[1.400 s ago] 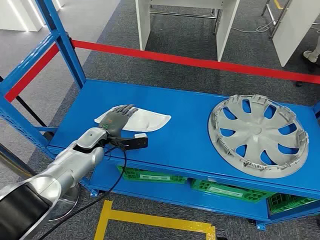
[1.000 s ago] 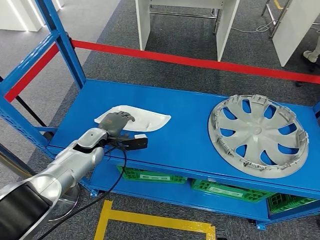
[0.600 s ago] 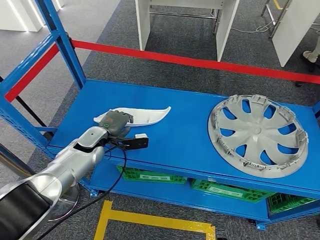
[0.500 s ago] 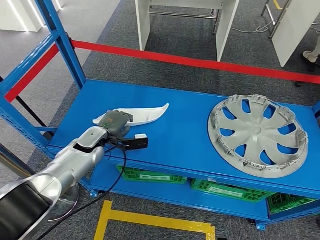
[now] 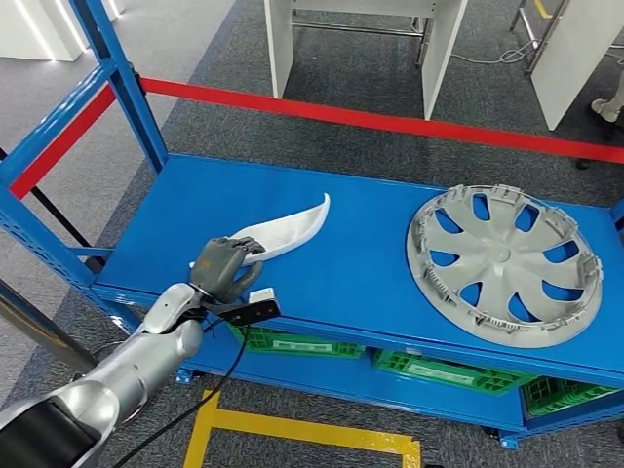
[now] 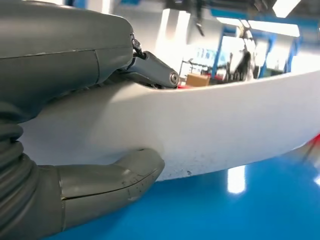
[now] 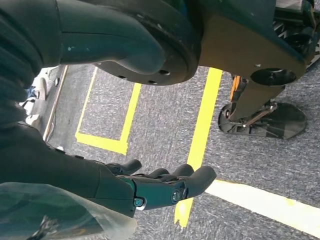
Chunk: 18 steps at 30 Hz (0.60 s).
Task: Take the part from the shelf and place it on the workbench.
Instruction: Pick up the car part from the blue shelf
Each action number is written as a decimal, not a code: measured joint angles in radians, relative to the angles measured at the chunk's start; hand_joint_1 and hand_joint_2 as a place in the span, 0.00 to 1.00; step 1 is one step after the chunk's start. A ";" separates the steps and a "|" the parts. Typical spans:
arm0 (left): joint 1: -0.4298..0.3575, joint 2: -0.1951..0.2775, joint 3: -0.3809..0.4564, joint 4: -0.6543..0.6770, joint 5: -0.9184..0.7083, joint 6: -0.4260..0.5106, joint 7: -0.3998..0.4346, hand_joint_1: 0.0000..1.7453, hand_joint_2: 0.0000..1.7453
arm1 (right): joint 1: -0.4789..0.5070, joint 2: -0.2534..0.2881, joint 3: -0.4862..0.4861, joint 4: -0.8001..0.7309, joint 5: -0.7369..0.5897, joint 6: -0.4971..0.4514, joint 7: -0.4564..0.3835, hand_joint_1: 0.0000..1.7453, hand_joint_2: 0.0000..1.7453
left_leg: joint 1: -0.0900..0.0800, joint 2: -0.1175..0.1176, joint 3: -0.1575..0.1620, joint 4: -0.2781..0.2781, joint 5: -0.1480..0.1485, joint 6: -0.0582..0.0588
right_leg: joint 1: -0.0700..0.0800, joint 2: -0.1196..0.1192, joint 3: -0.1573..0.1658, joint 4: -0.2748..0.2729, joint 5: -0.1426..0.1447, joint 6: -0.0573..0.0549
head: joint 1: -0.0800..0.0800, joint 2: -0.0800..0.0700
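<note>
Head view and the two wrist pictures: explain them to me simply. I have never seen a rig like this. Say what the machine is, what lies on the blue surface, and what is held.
This is a two-legged humanoid robot with two silver arms. The head view looks down from high on its body. The other two cameras sit at its wrists. On the blue shelf lies a grey wheel cover. The left hand grips a white curved part, its far end tilted up off the shelf. The left wrist view shows the fingers wrapped around that part. The right hand hangs over the grey floor with yellow lines, holding nothing, fingers slightly apart.
</note>
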 joint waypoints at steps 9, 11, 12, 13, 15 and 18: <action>0.219 -0.003 0.162 -0.544 0.324 -0.025 -0.113 1.00 1.00 | 0.009 0.003 -0.011 0.000 -0.001 -0.034 -0.017 0.00 1.00 | 0.000 0.001 -0.001 0.000 0.000 0.000 | 0.000 0.001 -0.001 0.000 0.000 0.000 | 0.000 0.000; 0.267 -0.002 0.181 -0.668 0.412 -0.045 -0.146 1.00 1.00 | 0.011 0.005 -0.013 0.001 -0.002 -0.043 -0.022 0.00 1.00 | 0.000 0.001 -0.001 0.000 0.000 0.000 | 0.000 0.001 -0.001 0.000 0.000 0.000 | 0.000 0.000; 0.288 -0.002 0.189 -0.722 0.444 -0.055 -0.158 1.00 1.00 | 0.011 0.006 -0.015 0.001 -0.002 -0.047 -0.025 0.00 1.00 | -0.001 0.001 -0.001 0.000 0.000 0.000 | 0.000 0.001 -0.001 0.000 0.000 0.000 | 0.000 0.000; 0.307 -0.001 0.195 -0.769 0.472 -0.066 -0.170 1.00 1.00 | 0.012 0.006 -0.017 0.001 -0.003 -0.050 -0.029 0.00 1.00 | -0.001 0.001 -0.001 0.001 0.000 0.000 | 0.000 0.001 -0.001 -0.001 0.000 0.000 | 0.000 0.000; 0.344 0.000 0.204 -0.851 0.535 -0.096 -0.203 1.00 1.00 | 0.012 0.010 -0.023 0.001 -0.005 -0.052 -0.040 0.00 1.00 | -0.003 0.001 -0.002 0.001 -0.001 0.001 | -0.001 0.001 -0.002 -0.001 0.000 0.001 | 0.000 0.000; 0.414 0.003 0.216 -0.977 0.653 -0.176 -0.261 1.00 1.00 | 0.017 0.017 -0.032 0.001 -0.013 -0.053 -0.071 0.00 1.00 | -0.005 0.002 -0.002 0.002 -0.002 0.003 | -0.003 0.001 -0.002 -0.001 0.001 0.001 | 0.000 0.000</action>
